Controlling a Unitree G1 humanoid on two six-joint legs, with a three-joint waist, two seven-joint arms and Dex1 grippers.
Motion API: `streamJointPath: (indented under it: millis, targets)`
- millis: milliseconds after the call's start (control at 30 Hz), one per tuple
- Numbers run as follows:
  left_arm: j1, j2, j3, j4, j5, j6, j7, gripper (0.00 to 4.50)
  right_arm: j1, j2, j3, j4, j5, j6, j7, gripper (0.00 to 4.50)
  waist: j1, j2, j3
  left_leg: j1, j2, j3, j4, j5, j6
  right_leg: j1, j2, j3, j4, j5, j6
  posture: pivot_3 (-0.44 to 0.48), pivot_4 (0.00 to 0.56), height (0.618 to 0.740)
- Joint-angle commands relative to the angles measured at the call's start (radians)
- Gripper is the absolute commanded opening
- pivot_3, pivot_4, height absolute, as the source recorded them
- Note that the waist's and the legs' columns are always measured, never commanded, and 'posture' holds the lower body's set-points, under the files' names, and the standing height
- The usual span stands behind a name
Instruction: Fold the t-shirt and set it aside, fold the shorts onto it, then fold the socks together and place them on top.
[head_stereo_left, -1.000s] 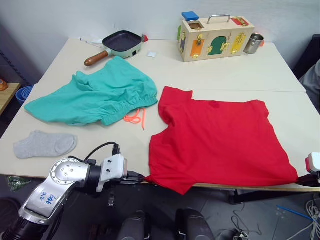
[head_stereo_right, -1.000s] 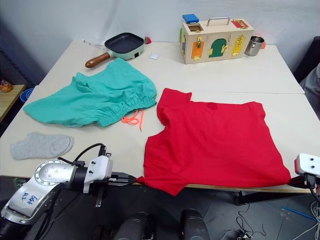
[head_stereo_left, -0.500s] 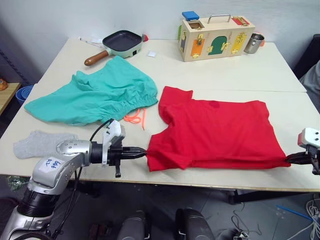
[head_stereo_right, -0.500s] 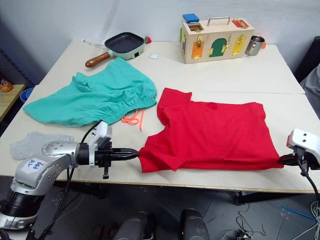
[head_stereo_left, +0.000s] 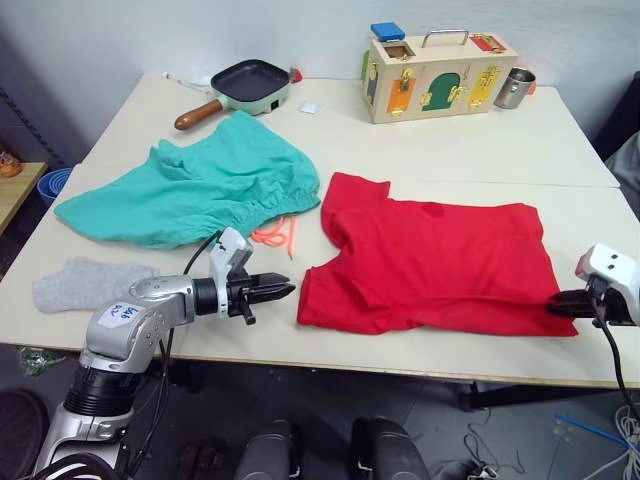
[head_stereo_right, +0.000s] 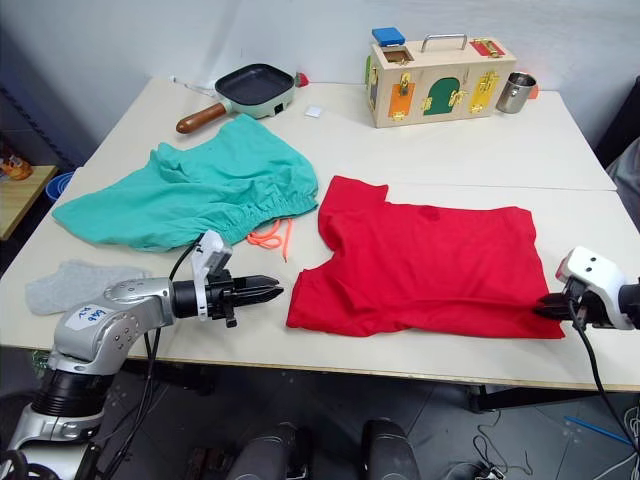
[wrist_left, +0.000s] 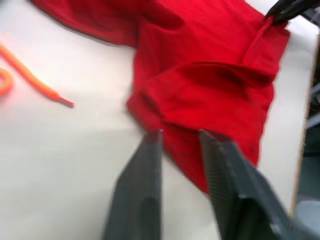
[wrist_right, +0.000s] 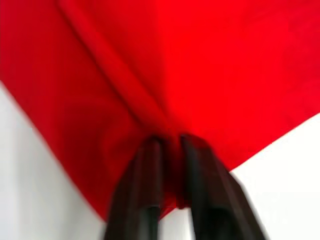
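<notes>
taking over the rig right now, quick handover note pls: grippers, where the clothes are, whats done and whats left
Left gripper: open, off the cloth, just beside the t-shirt's near left corner.
Right gripper: opening to release the t-shirt's near right corner.
T-shirt lies on the table with its near hem folded up onto itself; the fold is rough and unfinished.
Shorts lie spread out to the left, unfolded.
Socks lie at the near left edge, untouched.
Left: finish folding the shirt and set it aside, then shorts, then socks on top.

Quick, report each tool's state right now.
Left tool: open, holding nothing, just off the near-left edge of the t-shirt.
Right tool: opening to release the t-shirt's near-right corner.
</notes>
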Motion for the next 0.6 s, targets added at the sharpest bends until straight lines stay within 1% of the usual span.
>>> streamJointPath:
  millis: [33,100,133,233,300,367,433,467,500,533,600]
  targets:
    - [0.029,0.005,0.051,-0.031,0.067,-0.156,0.019,2.47,0.026,-0.049,-0.091,-0.01,0.047,-0.124,-0.021,2.33,0.0,0.0,0.0,0.0,0.0,0.0,0.0,0.0,0.0,0.0,0.0,0.0,0.0,0.0,0.0,0.0,0.15,0.74]
    - [0.053,0.01,0.082,-0.056,0.088,-0.262,-0.001,3.08,0.062,-0.061,-0.139,-0.027,0.075,-0.207,-0.014,3.0,0.001,0.0,0.0,0.0,0.0,0.0,0.0,0.0,0.0,0.0,0.0,0.0,-0.001,0.0,0.0,0.0,0.15,0.74]
    - [0.07,0.023,0.087,-0.076,0.103,-0.333,-0.036,3.41,0.084,-0.066,-0.162,-0.041,0.095,-0.242,0.002,3.36,0.001,0.0,0.0,0.0,0.0,0.0,-0.001,0.0,0.0,0.0,0.0,0.0,-0.001,0.0,0.0,0.0,0.15,0.74]
    - [0.129,0.081,0.057,-0.123,0.176,-0.526,-0.141,4.29,0.15,-0.063,-0.219,-0.099,0.159,-0.292,0.047,4.38,0.0,0.0,0.0,0.0,0.0,0.0,-0.001,0.0,0.0,0.0,0.0,0.0,-0.003,0.0,0.0,0.0,0.15,0.74]
    - [0.152,0.084,0.042,-0.134,0.189,-0.58,-0.163,4.29,0.215,-0.045,-0.252,-0.178,0.214,-0.271,0.082,4.38,0.002,0.0,0.0,0.0,0.0,0.001,-0.002,0.0,-0.001,0.001,0.0,0.0,-0.004,0.0,0.0,0.0,0.15,0.74]
    - [0.157,0.07,0.02,-0.142,0.187,-0.598,-0.177,4.29,0.297,-0.012,-0.279,-0.305,0.285,-0.199,0.101,4.38,0.003,0.0,0.0,0.0,0.0,0.001,-0.002,0.0,-0.001,0.001,0.0,0.0,-0.004,0.0,0.0,0.0,0.15,0.74]
    - [0.142,0.04,-0.026,-0.152,0.144,-0.545,-0.196,4.34,0.432,0.057,-0.279,-0.556,0.395,-0.076,0.087,3.94,0.005,0.0,0.0,0.0,0.001,0.0,-0.002,0.0,-0.001,0.001,0.0,0.0,-0.004,0.0,0.0,0.0,0.15,0.74]
    - [0.133,0.029,-0.048,-0.154,0.13,-0.528,-0.211,4.34,0.484,0.084,-0.275,-0.654,0.429,-0.034,0.077,3.7,0.006,-0.001,-0.001,0.0,0.001,-0.001,-0.002,-0.001,0.0,0.001,0.0,-0.001,-0.004,0.0,0.0,0.0,0.15,0.74]
    - [0.126,0.02,-0.077,-0.15,0.126,-0.519,-0.232,4.15,0.535,0.106,-0.259,-0.746,0.451,0.004,0.074,3.36,0.008,-0.001,-0.001,0.0,0.001,-0.002,-0.003,-0.001,-0.001,0.001,0.0,-0.001,-0.004,0.0,0.0,0.0,0.15,0.74]
    - [0.114,0.007,-0.106,-0.137,0.132,-0.516,-0.249,3.94,0.554,0.131,-0.24,-0.793,0.438,0.002,0.057,3.01,0.011,-0.001,-0.001,0.0,0.001,-0.002,-0.003,-0.001,-0.001,0.001,0.0,-0.001,-0.004,0.0,0.0,0.0,0.15,0.74]
    - [0.089,-0.03,-0.157,-0.094,0.163,-0.529,-0.252,3.4,0.553,0.177,-0.22,-0.826,0.413,0.011,0.006,2.31,0.013,-0.001,-0.001,0.0,0.001,-0.002,-0.003,-0.001,-0.001,0.001,0.0,-0.001,-0.004,0.001,0.001,0.0,0.15,0.74]
